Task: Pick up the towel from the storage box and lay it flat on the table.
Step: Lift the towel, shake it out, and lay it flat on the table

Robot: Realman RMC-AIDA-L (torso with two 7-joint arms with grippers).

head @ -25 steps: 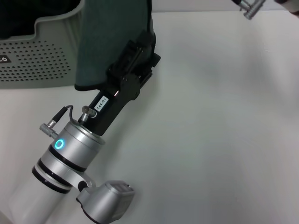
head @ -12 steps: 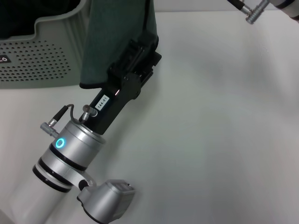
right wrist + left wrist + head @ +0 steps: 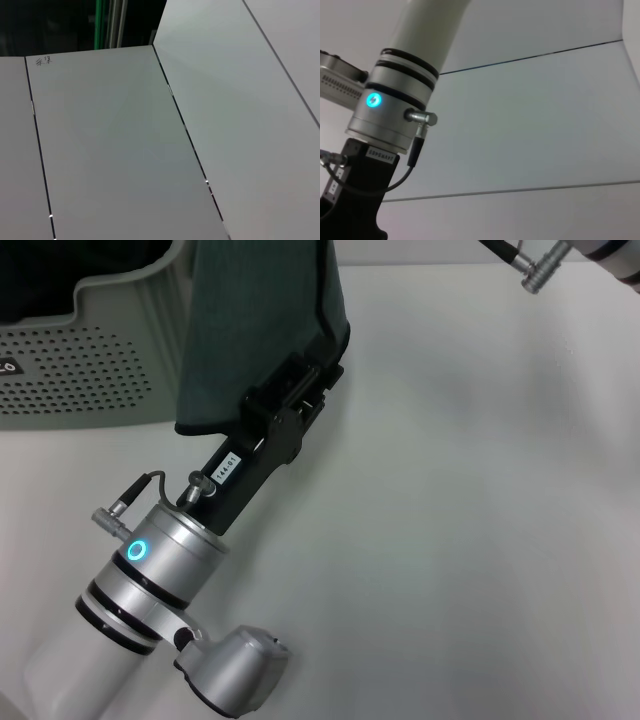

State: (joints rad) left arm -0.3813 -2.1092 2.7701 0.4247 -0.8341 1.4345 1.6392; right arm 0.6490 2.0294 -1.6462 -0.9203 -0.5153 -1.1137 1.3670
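Note:
The towel (image 3: 255,330) hangs in the air with its dark teal face toward me, and its top runs out of the head view. Its lower edge ends just right of the storage box (image 3: 90,360), a grey-green perforated basket at the far left. My left gripper (image 3: 318,368) reaches up from the lower left and is closing on the towel's right edge, its tip covered by the cloth. The white table (image 3: 480,490) lies below. Of the right arm only a wrist connector (image 3: 535,268) shows at the top right. The left wrist view shows the right arm's black gripper base (image 3: 355,200).
The table stretches bare to the right of the left arm and toward the front. The box stands at the back left, close beside the hanging cloth. The right wrist view shows grey wall panels and a dark gap with green and grey poles at the top.
The left arm has shifted slightly to the right, away from the box, taking the towel with it. The cloth now covers more of the gripper. The right arm's connector has moved a little.

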